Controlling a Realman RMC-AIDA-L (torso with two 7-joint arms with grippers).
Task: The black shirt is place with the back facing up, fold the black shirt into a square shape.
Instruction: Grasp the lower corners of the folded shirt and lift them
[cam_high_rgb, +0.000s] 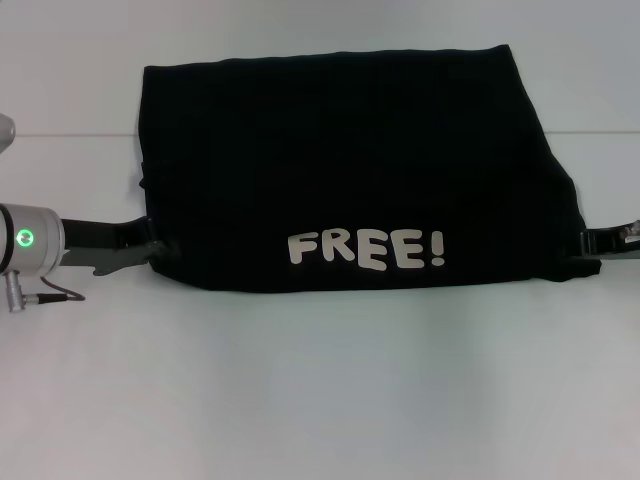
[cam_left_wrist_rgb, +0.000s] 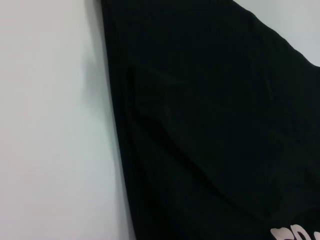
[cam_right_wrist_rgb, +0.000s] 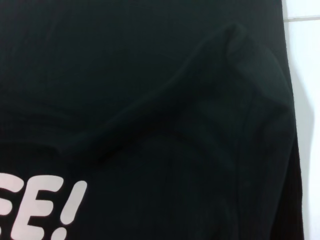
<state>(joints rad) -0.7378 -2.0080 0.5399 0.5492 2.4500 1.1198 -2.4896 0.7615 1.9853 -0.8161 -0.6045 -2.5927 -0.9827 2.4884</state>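
The large black soft-fabric short-sleeved shirt lies flat on the white table surface, spread across the middle and far part of the work area. Its block lettering "FREE!" sits near the shirt's near edge, slightly right of centre. The left gripper is at the shirt's near-left corner, touching the fabric edge. The right gripper is at the near-right corner, against the fabric edge. Bare table lies before the shirt.

Folded black shirt; end effectors apparently flanking it.
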